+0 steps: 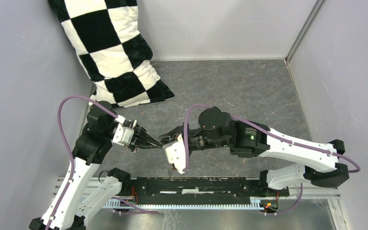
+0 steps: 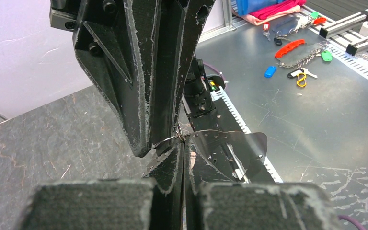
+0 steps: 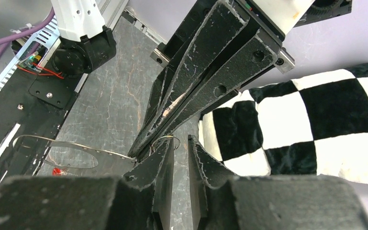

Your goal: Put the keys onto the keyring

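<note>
My left gripper (image 2: 182,142) is shut, and the keyring (image 2: 230,135), a thin grey metal hoop, sticks out sideways from its tips. In the right wrist view the hoop (image 3: 76,145) runs left from the left gripper's shut tips above the grey table. A tiny red key (image 3: 56,171) shows under the hoop. A small wire ring (image 3: 167,136) sits at the tip of one finger of my right gripper (image 3: 179,139), whose jaws stand slightly apart with nothing between them. From above, the left gripper (image 1: 155,142) and right gripper (image 1: 166,139) meet tip to tip. A blue tag and dark keys lie on the metal bench.
A black-and-white checkered pillow (image 1: 115,52) leans in the back left corner. The black mounting rail (image 1: 196,184) runs along the near edge. Coloured tags, chains and a yellow clip (image 2: 301,80) lie on the metal bench beyond the rail.
</note>
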Available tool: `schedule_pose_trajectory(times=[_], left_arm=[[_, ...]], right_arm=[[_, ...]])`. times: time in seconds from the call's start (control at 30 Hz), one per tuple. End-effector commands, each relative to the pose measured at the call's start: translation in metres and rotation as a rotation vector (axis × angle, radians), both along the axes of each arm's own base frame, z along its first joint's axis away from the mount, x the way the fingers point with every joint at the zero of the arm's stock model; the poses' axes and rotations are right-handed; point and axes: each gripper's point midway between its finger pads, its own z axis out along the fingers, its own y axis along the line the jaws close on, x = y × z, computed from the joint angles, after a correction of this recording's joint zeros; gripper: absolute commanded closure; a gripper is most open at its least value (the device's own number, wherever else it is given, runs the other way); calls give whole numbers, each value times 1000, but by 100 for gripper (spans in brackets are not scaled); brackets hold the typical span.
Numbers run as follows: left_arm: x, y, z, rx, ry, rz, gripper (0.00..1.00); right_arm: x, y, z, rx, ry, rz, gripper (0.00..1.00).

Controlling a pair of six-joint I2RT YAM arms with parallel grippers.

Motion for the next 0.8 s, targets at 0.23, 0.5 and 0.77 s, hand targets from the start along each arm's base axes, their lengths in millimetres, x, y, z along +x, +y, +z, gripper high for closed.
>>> schedule_pose_trajectory(times=[0.23,0.5,0.77], left_arm=[[-14,3,14,-43,-78,-65,98],[-14,3,14,-51,-107,-67,98],[-7,0,18,-64,-149,-68,98]], right_arm=[[11,3,-4,-45,-1,-49,73],[15,2,-4,-89,9,-80,67],[20,-1,-1,-99,10,-110,65]])
